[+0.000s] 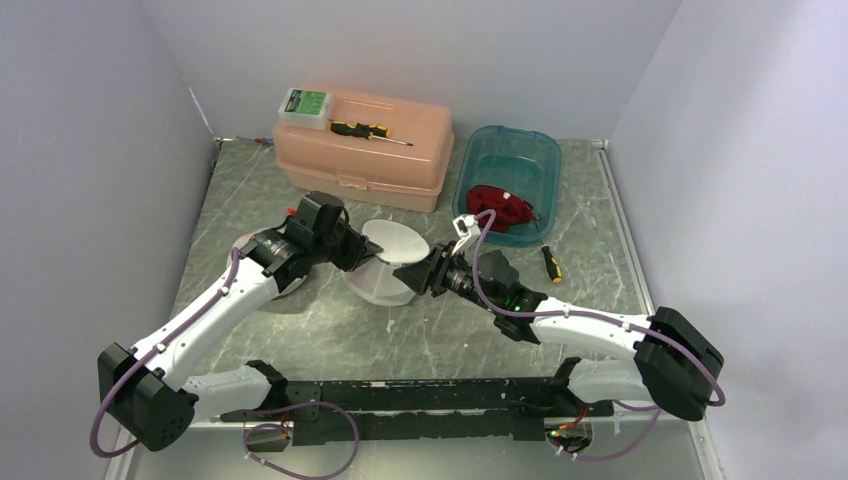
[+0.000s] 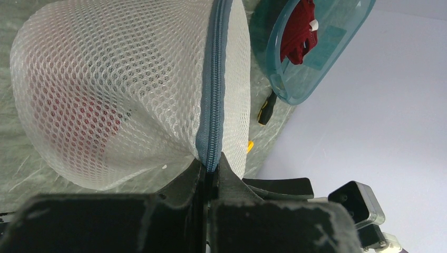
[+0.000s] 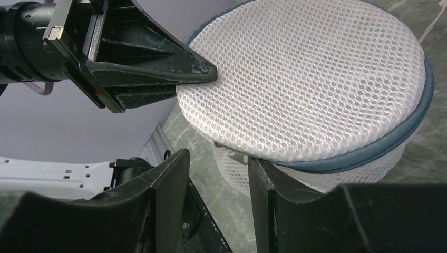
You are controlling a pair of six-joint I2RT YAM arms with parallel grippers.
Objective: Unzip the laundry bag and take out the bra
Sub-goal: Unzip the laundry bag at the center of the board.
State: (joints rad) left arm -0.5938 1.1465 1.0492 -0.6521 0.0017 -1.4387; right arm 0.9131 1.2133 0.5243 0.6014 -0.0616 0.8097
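Nearest us, at mid-frame of the overhead view, the laundry bag [image 1: 395,248] is held up above the counter [image 1: 330,335] between both arms. At its left side the left gripper [image 2: 210,167] has its jaws pinched together on the bag's blue zipper [image 2: 213,84] band, anchoring it. From the lower right the right gripper [image 3: 219,158] stands with jaws apart, straddling what looks like the small metal zipper pull [image 3: 237,156] under the lid's rim; nothing is caught between them yet. The zipper reads as closed along the stretch we see, and the bra [image 2: 79,116] shows as a red shape through the mesh, inside the bag. Farther back, at upper right, a teal tub [image 1: 545,160] holds a red garment [image 1: 500,207].

We judge the risk lies in the closing: if the right jaws miss the pull, they will nip mesh and drag the whole bag. If the left pinch slips, the bag follows the pull and the zipper will not open. Mesh could also jam the slider.
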